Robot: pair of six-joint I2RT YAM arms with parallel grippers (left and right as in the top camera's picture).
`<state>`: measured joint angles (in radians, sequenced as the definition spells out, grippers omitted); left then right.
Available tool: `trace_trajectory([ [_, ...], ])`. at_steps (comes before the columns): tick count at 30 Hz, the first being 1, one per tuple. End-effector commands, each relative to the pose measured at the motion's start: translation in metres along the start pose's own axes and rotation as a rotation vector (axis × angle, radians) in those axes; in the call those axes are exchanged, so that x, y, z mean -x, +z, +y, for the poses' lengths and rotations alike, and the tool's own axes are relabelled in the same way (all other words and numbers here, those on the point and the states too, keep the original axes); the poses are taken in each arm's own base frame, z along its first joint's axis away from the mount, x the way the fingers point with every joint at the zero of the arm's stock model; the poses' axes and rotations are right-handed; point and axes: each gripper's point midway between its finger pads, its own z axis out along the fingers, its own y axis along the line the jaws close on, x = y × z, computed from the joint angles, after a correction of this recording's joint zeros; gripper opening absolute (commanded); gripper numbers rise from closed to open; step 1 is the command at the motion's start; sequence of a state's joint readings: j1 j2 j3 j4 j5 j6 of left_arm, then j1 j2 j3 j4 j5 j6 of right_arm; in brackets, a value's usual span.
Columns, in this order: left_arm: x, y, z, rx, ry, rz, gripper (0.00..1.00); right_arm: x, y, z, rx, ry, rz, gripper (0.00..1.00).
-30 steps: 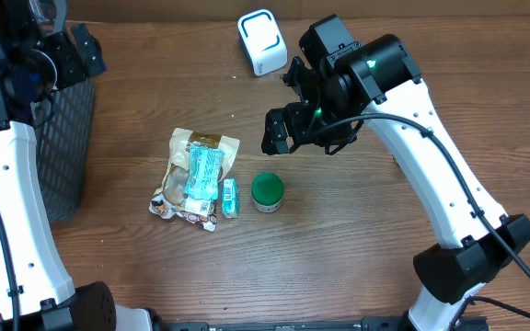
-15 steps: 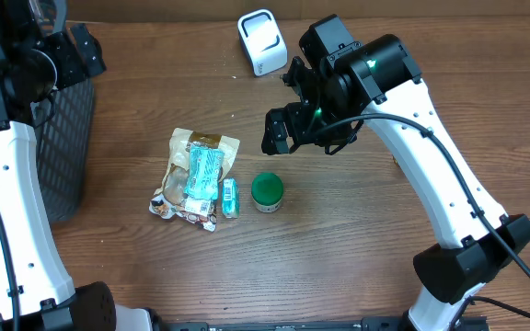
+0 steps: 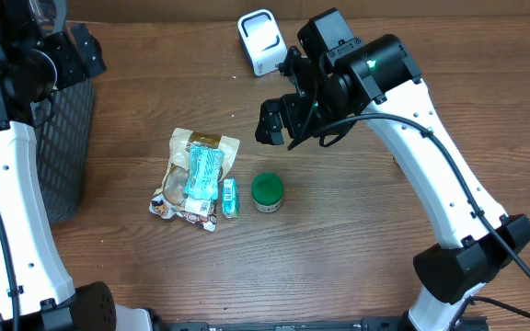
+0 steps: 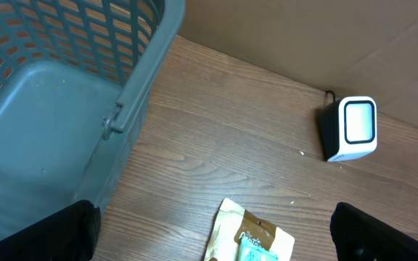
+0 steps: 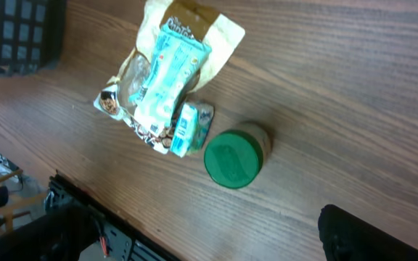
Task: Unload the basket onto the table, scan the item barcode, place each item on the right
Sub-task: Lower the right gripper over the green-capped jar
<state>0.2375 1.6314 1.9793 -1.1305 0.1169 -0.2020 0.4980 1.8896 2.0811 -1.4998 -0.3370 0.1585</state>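
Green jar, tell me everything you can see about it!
The green jar is small and round, with a flat, dark green lid and a pale, tan-looking body below it. It stands upright on the wooden table, lid on. A small teal box lies close beside it; nothing holds it.

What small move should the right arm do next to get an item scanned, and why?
Probably lower the right claw toward the green-lidded jar. The claw is open and empty, and in the overhead view it hangs between the scanner and the jar. The jar stands upright with its lid up, so it looks easier to grasp than the flat snack bags.
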Motion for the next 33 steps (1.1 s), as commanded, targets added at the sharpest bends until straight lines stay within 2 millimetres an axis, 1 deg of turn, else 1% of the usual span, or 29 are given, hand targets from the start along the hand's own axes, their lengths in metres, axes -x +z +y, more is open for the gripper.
trace_trajectory([
  [1, 0.007, -0.005, -0.004, -0.013, 0.02, -0.022, 1.0, 0.008, -0.007, 0.004, 0.009, 0.033, -0.044, 1.0],
  [2, 0.007, -0.005, -0.004, -0.013, 0.02, -0.022, 1.0, 0.009, -0.007, 0.001, -0.005, 0.072, -0.052, 0.94],
  [4, 0.007, -0.005, -0.004, -0.013, 0.02, -0.022, 1.0, 0.011, -0.007, -0.01, -0.082, 0.168, -0.073, 0.88],
  [6, 0.007, -0.005, -0.004, -0.013, 0.02, -0.022, 1.0, 0.008, -0.005, -0.019, -0.174, 0.25, -0.09, 0.88],
  [8, 0.007, -0.005, -0.004, -0.013, 0.02, -0.022, 1.0, 0.004, -0.001, -0.018, -0.22, 0.277, -0.09, 0.87],
  [13, 0.007, -0.005, -0.004, -0.013, 0.02, -0.022, 1.0, -0.01, 0.017, -0.005, -0.314, 0.294, -0.065, 0.87],
  [19, 0.007, -0.005, -0.004, -0.012, 0.02, -0.022, 1.0, -0.03, 0.051, 0.006, -0.413, 0.323, -0.008, 0.86],
  [23, 0.007, -0.005, -0.004, -0.012, 0.019, -0.022, 1.0, -0.043, 0.082, 0.007, -0.454, 0.312, 0.05, 0.86],
  [26, 0.007, -0.005, -0.004, -0.013, 0.02, -0.022, 1.0, -0.053, 0.104, 0.0, -0.486, 0.306, 0.098, 0.87],
  [30, 0.007, -0.005, -0.004, -0.013, 0.02, -0.022, 1.0, -0.066, 0.127, -0.014, -0.522, 0.31, 0.147, 0.88],
  [33, 0.007, -0.005, -0.004, -0.013, 0.02, -0.022, 1.0, -0.074, 0.144, -0.021, -0.518, 0.318, 0.169, 0.88],
])
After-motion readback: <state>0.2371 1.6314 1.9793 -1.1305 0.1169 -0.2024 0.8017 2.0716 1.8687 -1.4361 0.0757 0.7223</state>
